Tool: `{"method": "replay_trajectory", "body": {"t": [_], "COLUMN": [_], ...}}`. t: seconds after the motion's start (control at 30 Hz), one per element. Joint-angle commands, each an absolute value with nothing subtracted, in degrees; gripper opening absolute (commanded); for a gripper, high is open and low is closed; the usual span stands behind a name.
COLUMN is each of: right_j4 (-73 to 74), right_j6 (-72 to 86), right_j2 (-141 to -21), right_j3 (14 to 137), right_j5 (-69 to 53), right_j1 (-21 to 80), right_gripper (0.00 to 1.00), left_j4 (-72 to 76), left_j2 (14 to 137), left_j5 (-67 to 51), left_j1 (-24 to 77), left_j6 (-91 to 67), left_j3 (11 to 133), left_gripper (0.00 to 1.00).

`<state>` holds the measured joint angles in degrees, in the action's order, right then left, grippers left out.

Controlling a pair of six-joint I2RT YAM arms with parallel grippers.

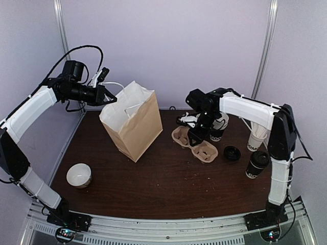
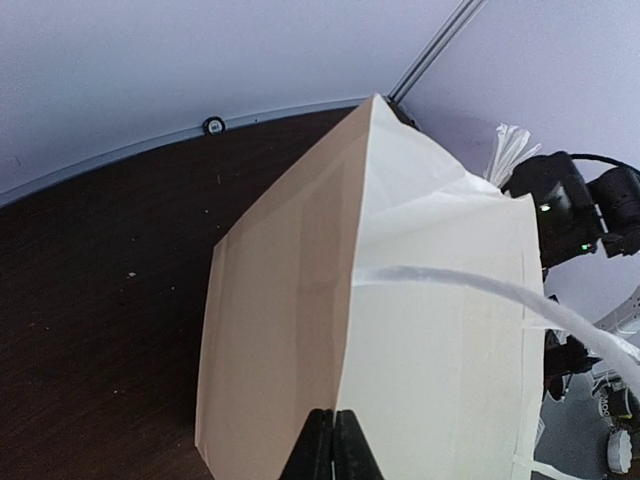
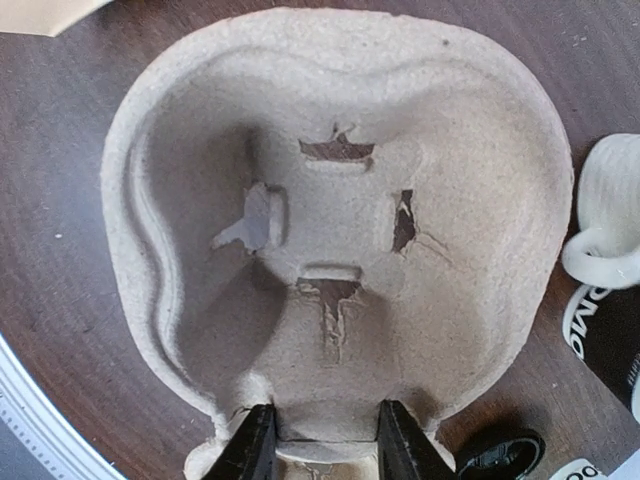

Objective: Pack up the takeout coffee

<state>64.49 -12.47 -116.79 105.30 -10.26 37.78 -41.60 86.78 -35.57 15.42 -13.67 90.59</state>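
The takeout coffee (image 1: 257,165), a paper cup with a black lid and a black lettered band, stands at the right edge beside the right arm. My right gripper (image 1: 195,138) is down on a pulp cup carrier (image 1: 180,136). In the right wrist view its jaws (image 3: 325,445) press both sides of the ridge between the carrier's (image 3: 520,150) two cups. My left gripper (image 1: 108,98) is raised at the back left, shut on the top corner of a brown paper bag (image 1: 135,127). In the left wrist view its fingers (image 2: 333,445) pinch the bag's (image 2: 430,330) fold.
A second lettered paper cup (image 1: 218,128) stands behind the right arm, and a cup of white sticks (image 1: 255,137) beside it. A loose black lid (image 1: 232,153) lies right of the carrier. A white ribbed mug (image 3: 610,195) sits by the carrier. A white bowl-like cup (image 1: 79,175) is front left.
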Motion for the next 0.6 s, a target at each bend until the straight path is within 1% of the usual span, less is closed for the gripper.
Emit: {"method": "replay_trajectory", "body": {"t": [0.0, 0.13, 0.23, 0.37, 0.57], "right_j4": [62.79, 64.49, 66.36, 66.64, 63.37], "right_j6": [-14.22, -15.68, -17.76, -21.44, -23.43], "right_j2": [-106.25, -99.56, -94.73, -88.19, -82.38], "right_j3": [101.88, 101.93, 104.58, 108.27, 113.65], "right_j5": [-12.31, -18.09, -21.55, -23.31, -32.24], "right_j1": [36.04, 32.9, 31.21, 31.03, 31.11], "right_gripper": [0.33, 0.33, 0.33, 0.33, 0.33], "left_j4": [-39.54, -41.81, -45.28, -52.06, -59.46], "left_j2": [85.92, 88.15, 90.18, 94.67, 100.48], "left_j5": [-35.7, -38.01, -37.89, -38.93, -39.35], "left_j1": [14.97, 16.17, 20.81, 28.31, 37.12], "left_j6": [-12.06, -11.42, -9.14, -5.57, -1.73], "left_j3": [91.25, 94.0, 97.94, 105.59, 113.19], "left_gripper": [0.0, 0.0, 0.0, 0.0, 0.0]}}
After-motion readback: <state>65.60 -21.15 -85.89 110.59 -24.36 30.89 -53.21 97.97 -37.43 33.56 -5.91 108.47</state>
